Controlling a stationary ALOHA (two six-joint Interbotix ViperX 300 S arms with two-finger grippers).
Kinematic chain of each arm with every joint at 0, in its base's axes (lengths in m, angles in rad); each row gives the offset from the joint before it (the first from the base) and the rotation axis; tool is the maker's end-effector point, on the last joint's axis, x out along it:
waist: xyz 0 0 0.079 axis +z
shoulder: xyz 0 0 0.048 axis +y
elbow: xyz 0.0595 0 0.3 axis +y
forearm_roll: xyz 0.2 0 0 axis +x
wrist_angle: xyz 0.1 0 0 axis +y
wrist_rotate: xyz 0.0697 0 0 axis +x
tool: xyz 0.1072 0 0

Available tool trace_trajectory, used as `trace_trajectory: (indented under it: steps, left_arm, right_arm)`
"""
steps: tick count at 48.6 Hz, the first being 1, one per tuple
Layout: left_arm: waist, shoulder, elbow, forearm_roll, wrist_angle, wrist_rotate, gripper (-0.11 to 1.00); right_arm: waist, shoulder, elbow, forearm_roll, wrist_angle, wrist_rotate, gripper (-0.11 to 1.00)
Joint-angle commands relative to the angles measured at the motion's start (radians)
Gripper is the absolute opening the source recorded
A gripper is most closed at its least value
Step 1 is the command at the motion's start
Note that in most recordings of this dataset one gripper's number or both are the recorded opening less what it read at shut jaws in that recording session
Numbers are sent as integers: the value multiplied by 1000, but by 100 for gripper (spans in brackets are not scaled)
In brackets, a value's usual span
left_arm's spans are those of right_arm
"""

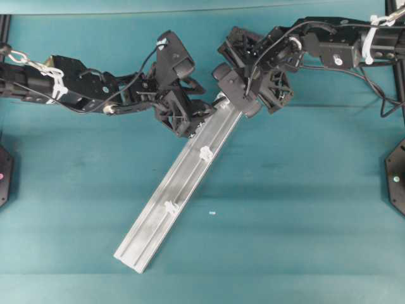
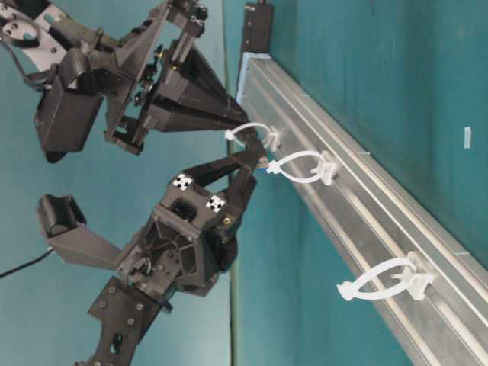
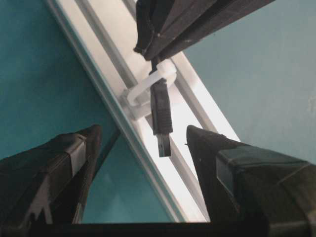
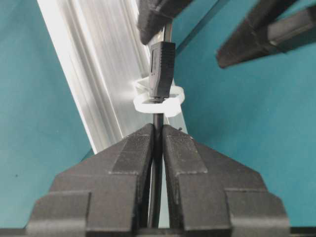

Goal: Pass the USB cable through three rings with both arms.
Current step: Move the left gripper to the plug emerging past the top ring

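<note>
Left wrist view: black USB cable (image 3: 161, 111) hangs plug-down through a white ring (image 3: 150, 84), crossing the rail (image 3: 98, 74). Right gripper (image 4: 158, 140) pinches it; left gripper (image 3: 140, 143) is spread around the plug.

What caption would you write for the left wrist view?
Right gripper feeds the USB cable plug through the first ring toward the open left gripper.

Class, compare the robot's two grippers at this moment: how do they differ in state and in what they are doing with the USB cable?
The right gripper is shut on the USB cable; the left gripper stands open, holding nothing. The right one sits behind the ring, feeding the plug through; the left one waits beyond it, its fingers either side of the plug. Both are black and wedge-shaped.
</note>
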Motion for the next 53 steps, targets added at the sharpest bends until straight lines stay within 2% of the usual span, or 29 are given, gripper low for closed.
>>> trace_trajectory:
  steps: [1, 21, 31, 40, 45, 53]
  left_arm:
    - [-18, 5, -15, 2, -9, -2, 78]
    - [-21, 38, -57, 2, -14, 5, 79]
    - [-21, 55, -74, 3, -14, 6, 79]
    - [-26, 55, -75, 3, -8, -3, 74]
    - [-34, 55, -74, 3, -5, -6, 58]
    - [-41, 54, -84, 3, -3, -5, 18]
  right_arm:
    - [0, 3, -3, 5, -8, -11, 10]
    - [0, 3, 0, 5, -8, -11, 10]
    - [0, 3, 2, 25, -6, -11, 10]
    - [0, 3, 2, 31, -6, -11, 10]
    - [0, 3, 2, 31, -6, -9, 10]
    - [0, 3, 0, 31, -9, -9, 10]
